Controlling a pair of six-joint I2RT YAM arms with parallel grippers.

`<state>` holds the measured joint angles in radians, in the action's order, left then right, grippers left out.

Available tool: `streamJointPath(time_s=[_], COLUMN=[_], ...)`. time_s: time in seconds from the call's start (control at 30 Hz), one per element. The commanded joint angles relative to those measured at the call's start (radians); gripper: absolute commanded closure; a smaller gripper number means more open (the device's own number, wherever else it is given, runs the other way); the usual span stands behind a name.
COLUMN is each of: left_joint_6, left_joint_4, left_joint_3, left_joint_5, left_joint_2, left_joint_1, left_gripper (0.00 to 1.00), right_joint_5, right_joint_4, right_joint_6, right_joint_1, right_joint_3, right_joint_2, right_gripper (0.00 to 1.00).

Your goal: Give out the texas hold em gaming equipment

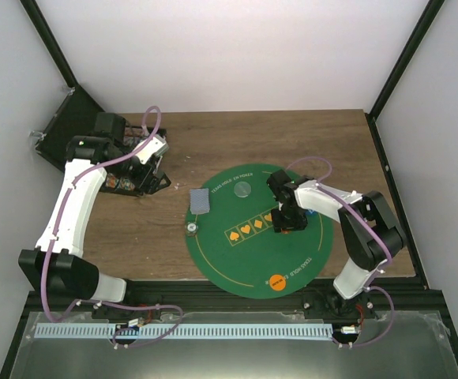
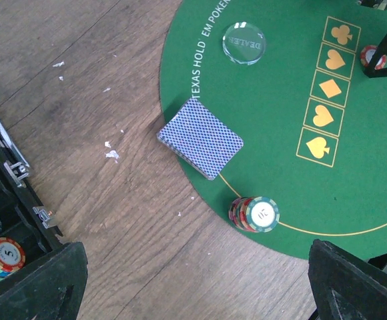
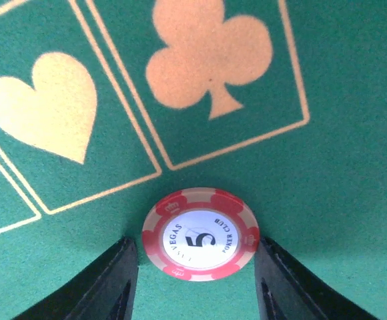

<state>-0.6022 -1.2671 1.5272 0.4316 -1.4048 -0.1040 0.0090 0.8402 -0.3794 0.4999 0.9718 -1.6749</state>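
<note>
Wood-grained bench [image 1: 142, 237] lay under both arms, a round green mat [image 1: 237, 260] on its right half. Our right tool [image 3: 195, 245] stood low over the mat. Its fingers [image 3: 113, 283] flanked a red-and-white chip [image 3: 200, 235] lying flat just beside the club square [image 3: 210, 60]; we could not tell whether they pressed its rim. Our left tool [image 2: 197, 267] hung wide, with nothing between its tips. Beyond it a deck of cards [image 2: 200, 138], backs up, straddled the mat's edge. A stack of chips [image 2: 253, 214] stood at that same edge, and a clear dealer button [image 2: 244, 43] lay farther in. An orange token [image 1: 277, 281] sat at the mat's near rim. At far left, a black case [image 2: 7, 167] held more chips [image 2: 0, 259].
</note>
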Motion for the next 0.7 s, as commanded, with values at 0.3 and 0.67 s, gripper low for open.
streamJointPath(time_s=[0.3, 0.67], left_joint_6=[0.002, 0.003], left_joint_4=[0.009, 0.015], left_joint_3=[-0.003, -0.014], left_joint_5=[0.015, 0.004], left_joint_2=[0.001, 0.003], left_joint_1=[0.006, 0.006], left_gripper=[0.08, 0.08], right_joint_5=[0.076, 0.073], right_joint_4=[-0.027, -0.009], right_joint_6=[-0.007, -0.003], right_joint_1=[-0.001, -0.024], right_joint_3=[0.027, 0.052], right_joint_2=[0.013, 0.093], right_gripper=[0.59, 0.61])
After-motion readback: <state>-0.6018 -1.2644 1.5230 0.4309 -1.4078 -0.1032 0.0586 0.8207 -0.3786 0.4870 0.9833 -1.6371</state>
